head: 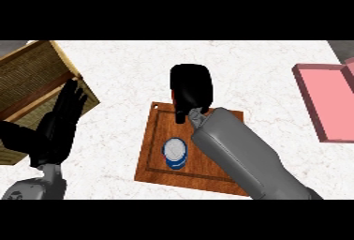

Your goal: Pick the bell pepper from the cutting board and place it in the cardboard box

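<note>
A wooden cutting board (155, 159) lies at the counter's middle. My right hand (191, 86) hovers over the board's far edge with its back to the view and its fingers curled downward. The bell pepper is mostly hidden by the curled hand; only a sliver of red shows at the hand's left edge. The cardboard box (31, 75), open-topped with a tan lining, stands at the far left, well to the left of that hand. My left hand (61, 123) rests open at the left, fingers up, in front of the box's near corner.
A round blue and white container (175, 152) sits on the board next to my right forearm (239, 157). A pink tray (325, 101) lies at the right edge. White marble counter (124, 61) stretches between the box and the board.
</note>
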`<state>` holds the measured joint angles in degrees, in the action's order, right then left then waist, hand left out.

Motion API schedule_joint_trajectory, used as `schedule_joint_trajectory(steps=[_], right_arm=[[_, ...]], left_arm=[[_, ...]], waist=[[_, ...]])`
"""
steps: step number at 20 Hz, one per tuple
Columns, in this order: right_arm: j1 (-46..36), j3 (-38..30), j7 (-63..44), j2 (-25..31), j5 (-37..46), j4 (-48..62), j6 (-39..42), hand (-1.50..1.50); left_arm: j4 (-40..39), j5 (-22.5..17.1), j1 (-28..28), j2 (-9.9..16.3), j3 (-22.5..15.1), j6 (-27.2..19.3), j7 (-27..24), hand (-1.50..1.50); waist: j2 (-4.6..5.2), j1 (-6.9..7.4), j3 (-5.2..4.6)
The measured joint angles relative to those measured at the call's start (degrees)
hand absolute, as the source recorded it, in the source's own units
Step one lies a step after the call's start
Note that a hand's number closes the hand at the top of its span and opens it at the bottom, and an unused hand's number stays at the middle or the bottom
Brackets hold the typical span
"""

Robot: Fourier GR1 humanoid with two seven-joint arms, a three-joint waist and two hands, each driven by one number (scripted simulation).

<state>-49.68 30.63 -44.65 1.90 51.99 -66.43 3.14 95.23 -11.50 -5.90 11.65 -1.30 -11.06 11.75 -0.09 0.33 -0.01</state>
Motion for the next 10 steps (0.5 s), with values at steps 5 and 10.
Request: schedule_joint_trajectory(steps=[5, 10], right_arm=[[-3.2, -4.8, -5.9, -0.1, 3.1, -5.6, -3.4, 1.50], [-4.5, -9.6, -10.5, 3.3, 7.6, -10.1, -4.9, 1.50]], left_arm=[[-0.7, -0.1, 0.1, 0.1, 0.8, 0.3, -0.4, 0.00], [-0.7, -0.2, 0.7, 0.3, 1.4, 1.0, -1.1, 0.00]], waist=[[-0.12, -0.40, 0.00], [-0.17, -0.61, -0.01]])
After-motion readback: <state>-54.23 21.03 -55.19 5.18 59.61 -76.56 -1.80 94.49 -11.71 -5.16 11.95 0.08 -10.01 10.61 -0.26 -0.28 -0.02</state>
